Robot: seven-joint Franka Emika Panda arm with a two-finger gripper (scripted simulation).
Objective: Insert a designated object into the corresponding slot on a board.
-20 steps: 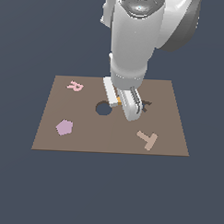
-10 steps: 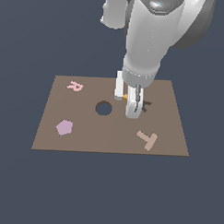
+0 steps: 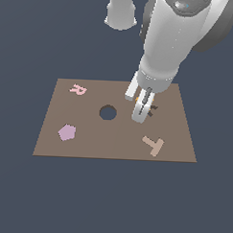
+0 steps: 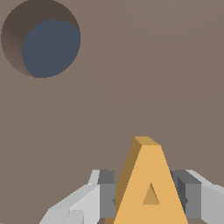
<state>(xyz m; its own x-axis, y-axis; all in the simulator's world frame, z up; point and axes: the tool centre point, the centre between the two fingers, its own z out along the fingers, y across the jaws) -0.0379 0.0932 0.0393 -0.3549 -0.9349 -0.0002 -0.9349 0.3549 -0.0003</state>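
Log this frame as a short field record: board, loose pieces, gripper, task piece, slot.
board: brown square board with round hole
loose pieces: pink letter R, pink pentagon, tan letter T
gripper: gripper shut on orange letter A
slot: dark cutout, mostly hidden behind the gripper
insertion: not yet confirmed

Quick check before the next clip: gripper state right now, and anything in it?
Gripper: shut on the orange letter A, one of the jaws on each side of the piece, above the brown board.
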